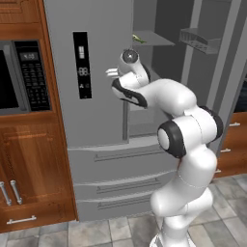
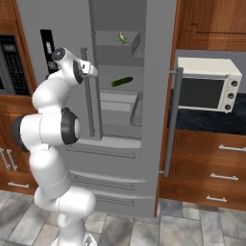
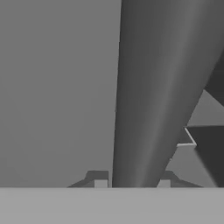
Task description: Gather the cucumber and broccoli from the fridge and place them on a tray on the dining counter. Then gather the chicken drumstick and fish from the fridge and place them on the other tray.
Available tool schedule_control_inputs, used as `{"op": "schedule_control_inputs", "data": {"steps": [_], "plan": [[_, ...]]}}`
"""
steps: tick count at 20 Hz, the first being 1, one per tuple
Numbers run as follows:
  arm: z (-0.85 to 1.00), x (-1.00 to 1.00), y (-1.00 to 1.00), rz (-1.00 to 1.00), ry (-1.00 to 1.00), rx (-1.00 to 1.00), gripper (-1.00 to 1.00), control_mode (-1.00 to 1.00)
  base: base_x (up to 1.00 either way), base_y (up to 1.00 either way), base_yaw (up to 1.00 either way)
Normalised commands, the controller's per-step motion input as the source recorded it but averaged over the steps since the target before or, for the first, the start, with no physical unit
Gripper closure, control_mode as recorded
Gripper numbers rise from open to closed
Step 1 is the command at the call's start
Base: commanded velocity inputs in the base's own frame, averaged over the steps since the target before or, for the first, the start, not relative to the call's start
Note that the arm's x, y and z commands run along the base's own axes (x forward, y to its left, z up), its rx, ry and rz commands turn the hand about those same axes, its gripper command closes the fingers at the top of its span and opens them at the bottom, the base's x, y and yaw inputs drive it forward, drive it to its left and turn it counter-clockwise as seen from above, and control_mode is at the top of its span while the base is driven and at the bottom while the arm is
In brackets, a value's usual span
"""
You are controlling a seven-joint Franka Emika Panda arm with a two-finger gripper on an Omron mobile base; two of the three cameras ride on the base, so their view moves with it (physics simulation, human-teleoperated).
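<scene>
The grey steel fridge (image 1: 96,125) stands with its right door swung open and its left door closed. My gripper (image 1: 112,73) is at the left door's vertical bar handle (image 2: 87,96). In the hand view the handle (image 3: 148,109) runs between the two fingertips (image 3: 100,183), which sit against its sides. The dark green cucumber (image 2: 122,81) lies on a middle shelf. On the shelf above lies a small green and pale thing (image 2: 123,37) that looks like the broccoli (image 1: 139,39). The chicken drumstick, fish, trays and dining counter are out of view.
A built-in microwave (image 1: 19,77) sits in the wooden cabinets left of the fridge. A white toaster oven (image 2: 206,84) stands on the counter to the right. The open right door (image 2: 161,96) carries a bin (image 1: 200,41). Drawer fronts (image 1: 125,183) lie below.
</scene>
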Motion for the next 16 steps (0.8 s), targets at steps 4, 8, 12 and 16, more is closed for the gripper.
{"op": "schedule_control_inputs", "data": {"steps": [4, 8, 12, 16], "plan": [[0.0, -0.49, 0.86, 0.17, -0.01, -0.02, 1.0, -1.0, 0.0, 0.0, 0.0], [-0.02, -0.74, 0.96, 0.16, -0.03, -0.04, 1.0, -1.0, 0.0, 0.0, 0.0], [-0.07, -0.87, 1.0, 0.14, -0.06, -0.08, 1.0, -1.0, 0.0, 0.0, 0.0], [-0.02, -0.8, 1.0, 0.08, -0.08, -0.09, 1.0, -1.0, 0.0, 0.0, 0.0]]}}
